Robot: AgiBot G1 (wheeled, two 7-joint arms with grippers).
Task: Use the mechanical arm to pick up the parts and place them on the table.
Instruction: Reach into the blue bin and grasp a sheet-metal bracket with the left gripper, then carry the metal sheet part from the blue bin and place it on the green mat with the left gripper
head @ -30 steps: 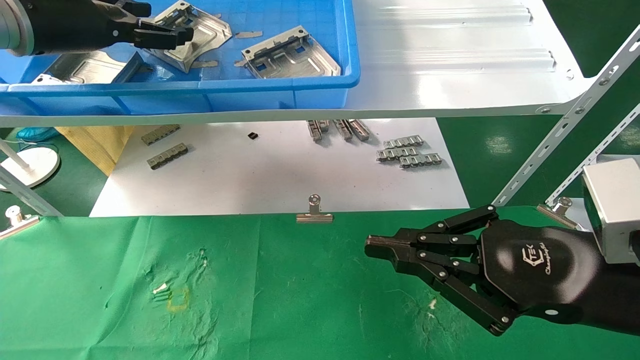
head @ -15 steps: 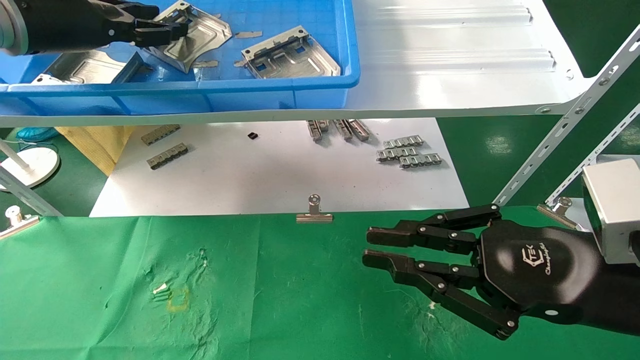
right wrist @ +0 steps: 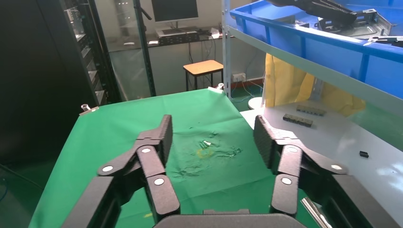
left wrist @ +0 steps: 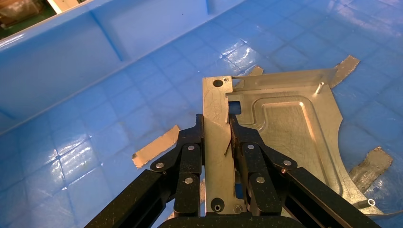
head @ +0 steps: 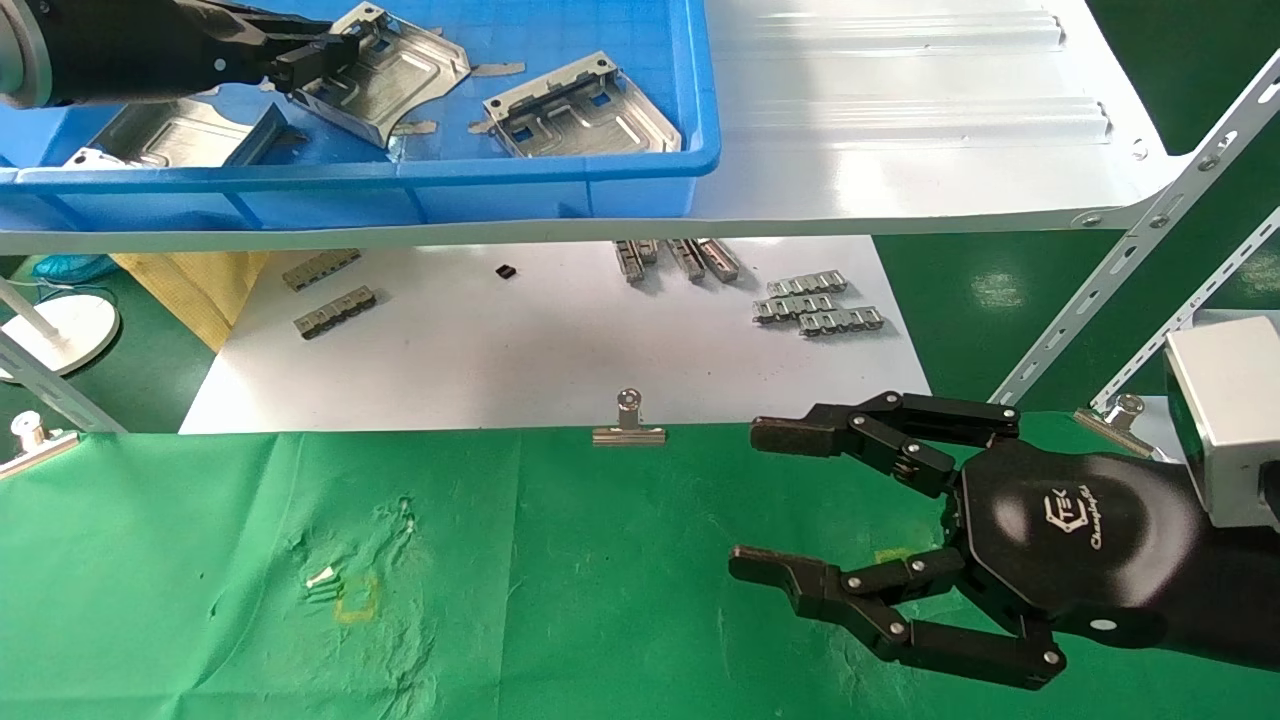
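Observation:
My left gripper is inside the blue bin on the shelf. It is shut on the flanged edge of a silver plate. In the left wrist view the fingers clamp the plate's flange from both sides, and the plate is tilted over the bin floor. Two more plates lie in the bin, one on the right and one at the front left. My right gripper is open and empty, high over the green cloth table.
The bin stands on a glossy white shelf. Below it a white board holds small linked metal strips. A binder clip sits on the cloth's far edge. Slanted metal struts stand at the right.
My right gripper has opened partway from shut. My left gripper has closed on the plate's flange, and the plate has tipped and shifted a little in the bin.

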